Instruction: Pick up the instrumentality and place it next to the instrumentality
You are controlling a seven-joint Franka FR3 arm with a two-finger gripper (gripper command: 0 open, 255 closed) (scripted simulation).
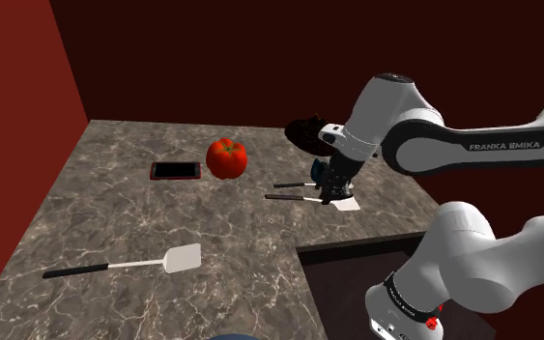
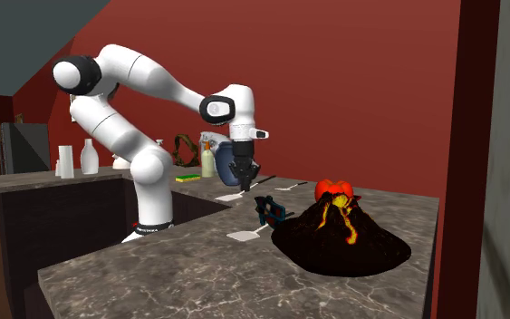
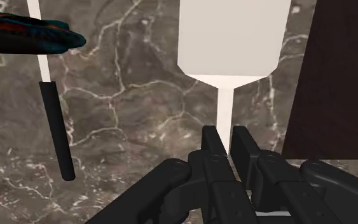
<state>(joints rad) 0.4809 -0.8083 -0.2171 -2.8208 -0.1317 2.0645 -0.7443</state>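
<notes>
task's thing: white spatula (image 3: 234,38), flat blade and thin white neck, on the marble counter (image 1: 115,222) near the edge by the stand; blade (image 1: 347,204) just past the fingers in the shoulder view, pale patch (image 2: 230,197) under the hand in the second exterior view
gripper (image 3: 227,137): narrowed to the width of the spatula's neck, one black finger on each side of it, clasping it; pointing straight down (image 1: 334,193), (image 2: 242,184); cannot tell whether the blade is off the counter
second spatula (image 3: 56,127): black handle and white neck, lying beside the held one, apart from it; dark handle (image 1: 289,185) towards the shoulder view's left of the hand
third spatula (image 1: 173,258): white blade, black handle, well apart, near the counter's front edge at the shoulder view's lower left; blade (image 2: 242,236) visible in the second exterior view
blue object (image 3: 44,38): dark blue with red, near the second spatula's neck; (image 2: 269,210) beside the mound
volcano-like mound (image 2: 339,237): black with orange streaks, dark shape (image 1: 303,130) behind the arm
tomato (image 1: 226,157): red, green stalk, mid-counter; (image 2: 334,188) behind the mound
phone (image 1: 175,171): black screen, red rim, flat, just beside the tomato
writing: "franka emika" in white capitals on the grey forearm (image 1: 504,146); small mark low on the arm's base in the second exterior view, too small to read
walls: dark red
</notes>
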